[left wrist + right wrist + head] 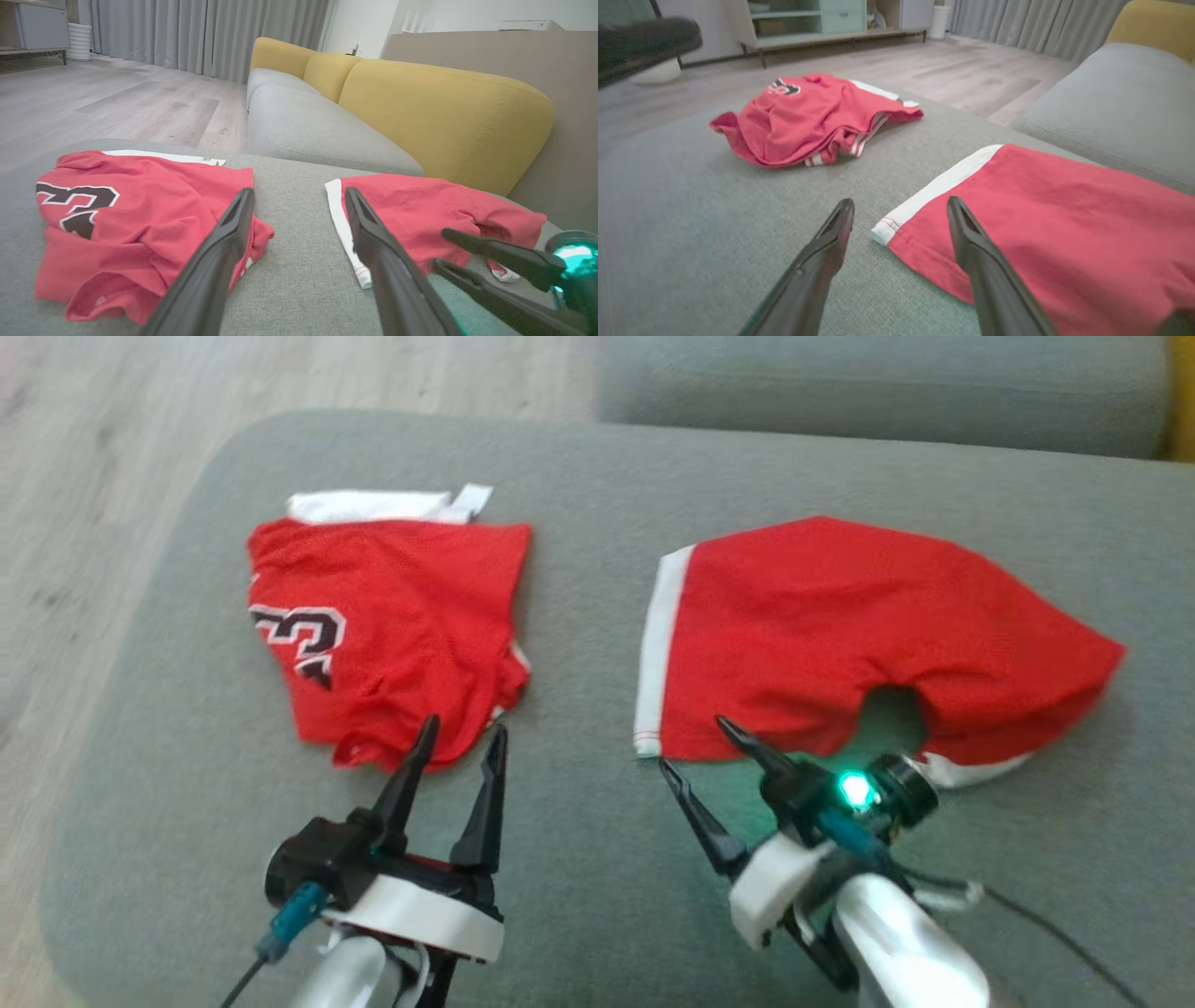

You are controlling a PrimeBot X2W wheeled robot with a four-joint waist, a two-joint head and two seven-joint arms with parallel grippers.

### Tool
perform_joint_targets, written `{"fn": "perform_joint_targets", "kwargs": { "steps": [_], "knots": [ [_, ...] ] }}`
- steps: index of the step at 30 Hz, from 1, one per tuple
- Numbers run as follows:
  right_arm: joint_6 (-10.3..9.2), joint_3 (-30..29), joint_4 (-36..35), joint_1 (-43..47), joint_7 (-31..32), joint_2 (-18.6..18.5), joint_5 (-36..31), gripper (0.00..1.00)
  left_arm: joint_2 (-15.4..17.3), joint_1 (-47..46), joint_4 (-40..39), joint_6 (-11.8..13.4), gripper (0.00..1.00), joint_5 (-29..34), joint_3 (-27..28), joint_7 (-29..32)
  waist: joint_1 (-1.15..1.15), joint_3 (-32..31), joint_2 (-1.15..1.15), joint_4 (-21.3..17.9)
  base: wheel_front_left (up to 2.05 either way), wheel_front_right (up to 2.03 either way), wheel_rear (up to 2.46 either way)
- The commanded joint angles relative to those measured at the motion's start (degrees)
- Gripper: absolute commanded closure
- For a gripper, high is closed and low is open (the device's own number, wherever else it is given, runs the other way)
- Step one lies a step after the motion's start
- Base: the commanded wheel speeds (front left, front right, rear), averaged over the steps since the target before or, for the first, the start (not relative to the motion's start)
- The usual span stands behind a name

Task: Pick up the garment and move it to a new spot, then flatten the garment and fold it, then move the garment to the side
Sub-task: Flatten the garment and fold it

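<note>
Grey cushion (579,616) bears numbered jersey (392,625) beside, not touching, the red garment (840,635).

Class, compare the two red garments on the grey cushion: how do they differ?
The left garment bears a black-and-white number; the right garment shows none. The left garment lies bunched; the right garment lies spread flatter and wider. Both are red with white trim.

We see our left tool (299,191) wide open over the grey cushion (299,284), red jersey (140,214) to its left, red shorts (420,205) to its right. Our right tool (440,248) gapes beside the shorts.
</note>
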Motion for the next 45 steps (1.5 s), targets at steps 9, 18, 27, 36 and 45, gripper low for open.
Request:
{"fn": "perform_joint_targets", "kwargs": {
  "steps": [9,18,27,36,45],
  "knots": [
    [-0.04,1.8,11.5,-11.2,7.6,-0.1,-5.2,0.00,-3.7,-3.8,0.9,-3.0,0.00,2.4,4.1,-0.5,-0.01,4.7,0.00,7.2,0.00,0.00,0.00],
    [-0.04,2.5,17.9,-13.2,9.9,-0.1,-3.6,1.00,-5.5,-3.6,2.5,-4.7,0.00,4.3,7.4,-0.5,-0.01,4.5,0.00,7.8,0.00,0.00,0.00],
    [-0.04,-4.1,13.2,-14.6,0.7,-0.1,0.9,1.00,-6.1,-2.2,2.3,-5.6,0.00,5.5,10.2,-0.5,-0.01,1.1,0.00,3.2,0.00,0.00,0.00],
    [-0.04,-3.5,5.5,-25.3,-2.0,-0.1,4.8,1.00,-6.8,0.1,2.2,-6.0,0.00,5.7,12.1,-0.5,-0.01,-2.9,0.00,0.5,0.00,0.00,0.00],
    [-0.04,-8.2,4.1,-42.9,-2.0,-0.1,12.1,1.00,-6.8,1.5,1.8,-6.1,0.00,6.9,13.7,-0.5,-0.01,-4.2,0.00,-1.7,0.00,0.00,0.00]
  ]
}}
